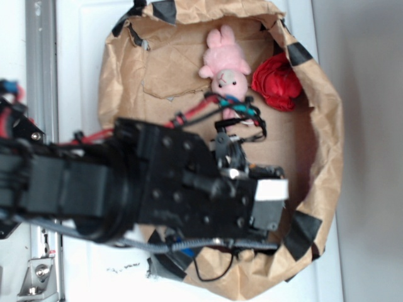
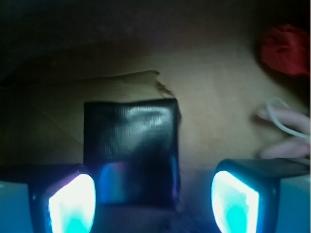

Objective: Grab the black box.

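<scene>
While the tool (image 2: 153,204) hangs wide open, the black box (image 2: 130,145) lies flat on brown paper (image 2: 214,107) between its fingers (image 2: 73,204), seemingly untouched in this blur.

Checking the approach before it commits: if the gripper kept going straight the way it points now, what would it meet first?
Most likely the black box, lying between the open gripper fingers in the wrist view, nearer one finger; depth is unclear.
</scene>
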Controlling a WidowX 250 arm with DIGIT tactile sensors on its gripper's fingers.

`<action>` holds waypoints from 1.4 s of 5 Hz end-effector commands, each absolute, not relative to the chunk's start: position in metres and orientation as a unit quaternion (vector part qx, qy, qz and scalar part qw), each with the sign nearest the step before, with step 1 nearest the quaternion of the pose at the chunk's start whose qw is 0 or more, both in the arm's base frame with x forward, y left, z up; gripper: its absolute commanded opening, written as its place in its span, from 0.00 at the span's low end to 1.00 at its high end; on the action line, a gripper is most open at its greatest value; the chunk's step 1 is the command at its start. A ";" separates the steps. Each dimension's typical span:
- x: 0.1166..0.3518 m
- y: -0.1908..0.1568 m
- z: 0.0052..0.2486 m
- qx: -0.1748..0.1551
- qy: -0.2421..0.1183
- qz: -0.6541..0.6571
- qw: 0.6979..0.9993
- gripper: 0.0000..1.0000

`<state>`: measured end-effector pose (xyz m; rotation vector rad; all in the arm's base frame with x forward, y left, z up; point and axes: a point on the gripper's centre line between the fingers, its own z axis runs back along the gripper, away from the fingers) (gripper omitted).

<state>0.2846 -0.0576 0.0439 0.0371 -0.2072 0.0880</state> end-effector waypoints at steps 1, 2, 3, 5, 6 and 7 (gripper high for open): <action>0.302 -0.065 0.033 0.030 -0.120 0.045 0.991 1.00; 0.305 -0.059 0.024 0.044 -0.114 0.053 0.991 1.00; 0.300 -0.053 0.025 0.042 -0.106 0.062 0.991 1.00; 0.285 -0.031 0.050 0.014 -0.123 0.103 0.987 0.00; 0.300 -0.014 0.067 0.002 -0.132 0.122 0.984 0.00; 0.303 -0.005 0.079 -0.006 -0.134 0.130 0.983 0.00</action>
